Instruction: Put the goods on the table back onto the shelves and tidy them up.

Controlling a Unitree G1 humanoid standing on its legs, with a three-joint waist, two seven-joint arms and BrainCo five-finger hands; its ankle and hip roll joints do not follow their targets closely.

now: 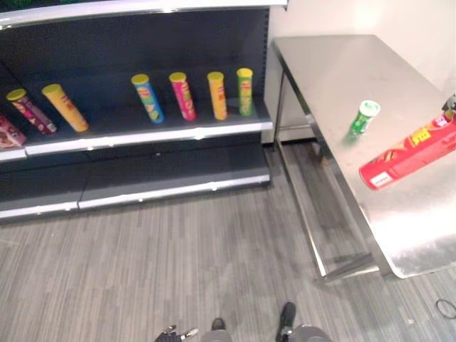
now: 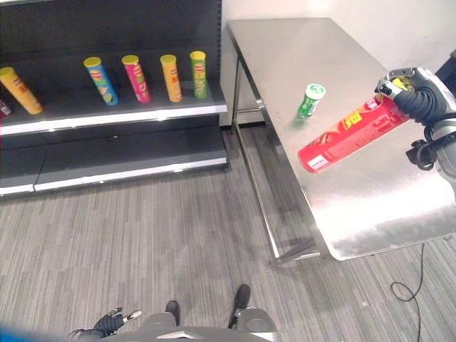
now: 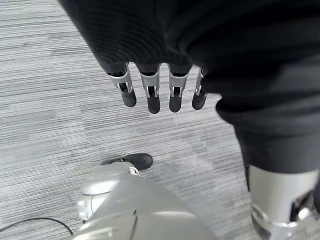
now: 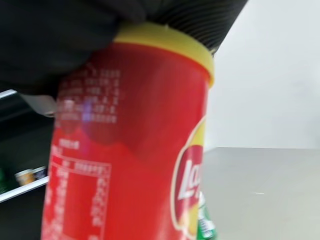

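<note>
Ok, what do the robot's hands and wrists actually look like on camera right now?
The left hand has silver fingers with dark rounded tips in a row, coming out from under a dark ribbed cover. The right hand shows the same dark ribbed cover over its back and wrist, silver finger segments, and a silver-grey forearm behind it.

A red chip can (image 2: 353,134) with a yellow lid is held tilted above the steel table (image 2: 370,214) near its right edge. A small green can (image 2: 311,100) stands upright mid-table. 6 colourful cans (image 1: 182,96) stand on the shelf (image 1: 142,135).
</note>
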